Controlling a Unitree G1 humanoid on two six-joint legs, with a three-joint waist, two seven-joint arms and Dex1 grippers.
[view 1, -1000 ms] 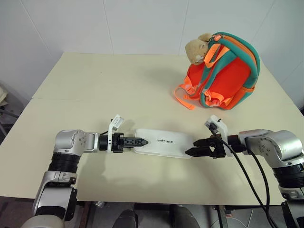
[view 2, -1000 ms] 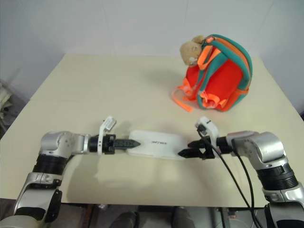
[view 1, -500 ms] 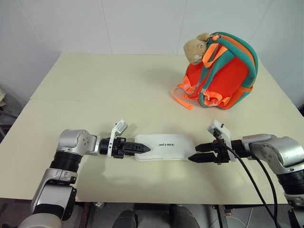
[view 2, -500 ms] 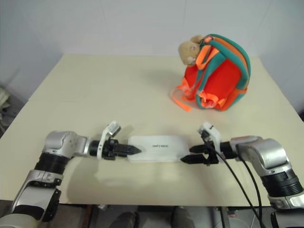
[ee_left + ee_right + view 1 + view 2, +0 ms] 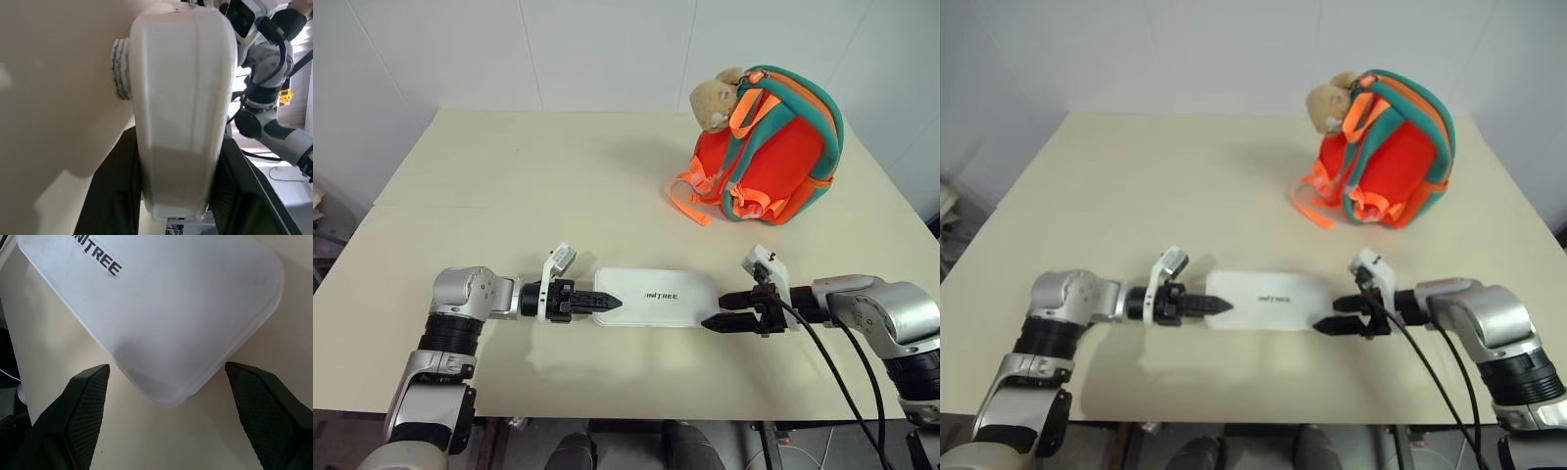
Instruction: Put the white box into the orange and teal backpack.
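Left eye view: the white box [image 5: 656,296] lies flat on the table [image 5: 509,186], well apart from the backpack [image 5: 769,147]. Left gripper [image 5: 597,303] pinches one end of it. Right gripper [image 5: 720,320] waits with fingers wide apart at the other end.

We see both arms low, forearms pointing inward toward each other. Left hand [image 5: 603,303] points right, its 2 black fingers closed onto the end of the white box [image 5: 656,297]. Right hand [image 5: 715,320] points left, fingers [image 5: 83,401] spread wide, straddling the box's other end without touching.
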